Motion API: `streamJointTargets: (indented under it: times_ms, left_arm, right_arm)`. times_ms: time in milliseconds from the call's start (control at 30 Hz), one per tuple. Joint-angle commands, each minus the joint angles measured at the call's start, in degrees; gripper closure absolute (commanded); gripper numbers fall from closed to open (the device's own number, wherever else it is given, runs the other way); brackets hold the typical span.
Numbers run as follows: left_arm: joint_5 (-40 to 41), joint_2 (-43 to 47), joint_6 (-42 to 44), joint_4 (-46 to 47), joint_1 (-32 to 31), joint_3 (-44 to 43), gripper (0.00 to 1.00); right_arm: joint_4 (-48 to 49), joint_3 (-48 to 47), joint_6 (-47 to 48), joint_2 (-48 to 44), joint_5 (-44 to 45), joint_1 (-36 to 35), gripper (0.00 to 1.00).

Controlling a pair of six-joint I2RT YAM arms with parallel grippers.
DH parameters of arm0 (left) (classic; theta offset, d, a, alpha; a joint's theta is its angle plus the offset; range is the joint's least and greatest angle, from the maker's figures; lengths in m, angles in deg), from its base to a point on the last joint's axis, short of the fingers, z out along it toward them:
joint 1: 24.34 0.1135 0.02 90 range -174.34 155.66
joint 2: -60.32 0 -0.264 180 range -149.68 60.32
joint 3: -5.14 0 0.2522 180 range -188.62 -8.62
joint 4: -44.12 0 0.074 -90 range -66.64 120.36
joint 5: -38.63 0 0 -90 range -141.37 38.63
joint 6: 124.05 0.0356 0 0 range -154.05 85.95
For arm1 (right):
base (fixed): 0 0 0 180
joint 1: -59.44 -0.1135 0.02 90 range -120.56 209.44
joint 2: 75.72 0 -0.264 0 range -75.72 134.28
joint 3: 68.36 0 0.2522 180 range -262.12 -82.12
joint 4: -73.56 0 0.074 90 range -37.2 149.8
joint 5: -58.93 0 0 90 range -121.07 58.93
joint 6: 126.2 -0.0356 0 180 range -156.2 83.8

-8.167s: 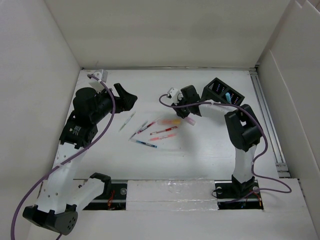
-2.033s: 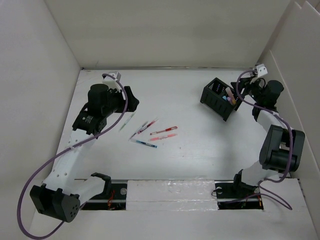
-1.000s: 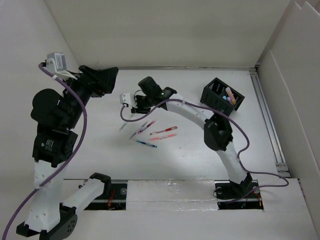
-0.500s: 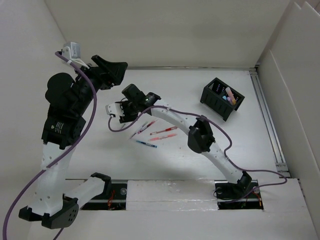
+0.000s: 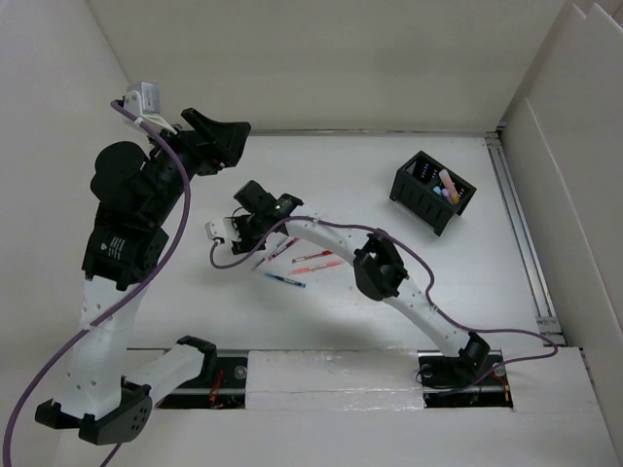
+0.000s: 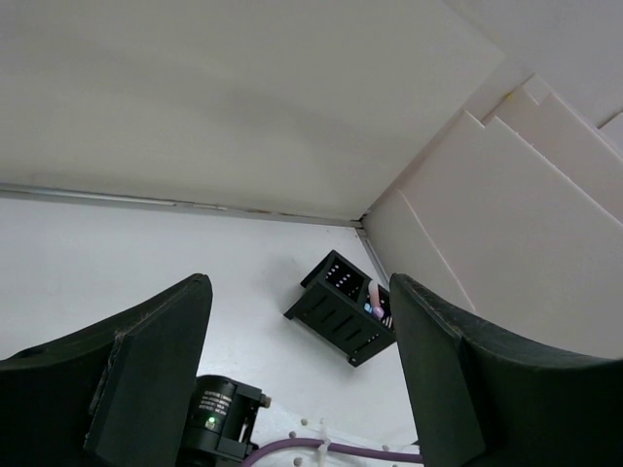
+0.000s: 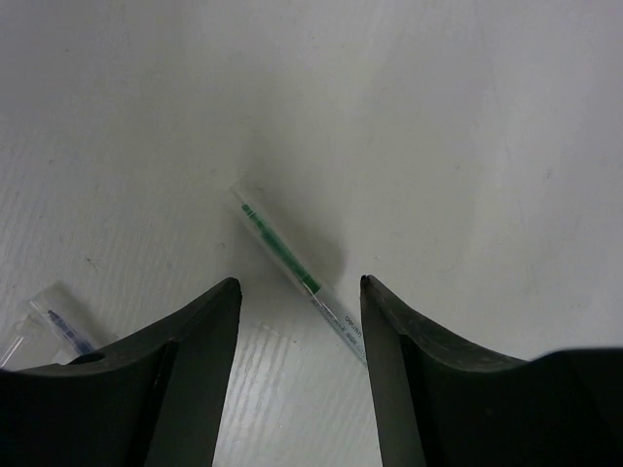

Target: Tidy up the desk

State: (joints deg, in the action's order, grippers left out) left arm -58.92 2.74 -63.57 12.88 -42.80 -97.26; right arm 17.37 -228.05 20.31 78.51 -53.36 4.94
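Pens (image 5: pixel 318 257) on desk (image 5: pixel 341 175) centre, organizer box (image 5: pixel 433 192) behind them, far right

Left claw (image 6: pixel 300 292) raised, spread wide, right claw (image 7: pixel 297 287) low, jaws parted

The desk (image 5: pixel 350 175) looks matt white, the pen (image 7: pixel 295 269) clear plastic (faintly glossy).

White desk (image 5: pixel 350 175) with scattered pens (image 5: pixel 313 258) and black organizer (image 5: pixel 428 197)
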Motion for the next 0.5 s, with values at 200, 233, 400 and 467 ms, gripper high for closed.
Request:
streamJointTargets:
  times_ms: [200, 233, 400, 467]
  left_arm:
    - [2.9, 0.7, 3.5, 0.8, -1.8, -1.1, 0.31]
    - [2.9, 0.7, 3.6, 0.9, -1.8, -0.9, 0.31]
    - [4.0, 1.0, 4.5, 1.3, -1.8, -0.2, 0.31]
    - [4.9, 1.3, 5.0, 1.3, -1.8, -0.4, 0.31]
  right_arm:
    - [3.5, -3.4, -5.3, 3.5, -7.2, 1.5, 0.44]
    - [3.3, -3.5, -5.5, 4.0, -8.1, 2.0, 0.44]
    - [1.0, -1.5, -6.4, 4.6, -11.0, 3.8, 0.54]
    - [0.4, 0.6, -6.2, 4.0, -11.3, 4.9, 0.56]
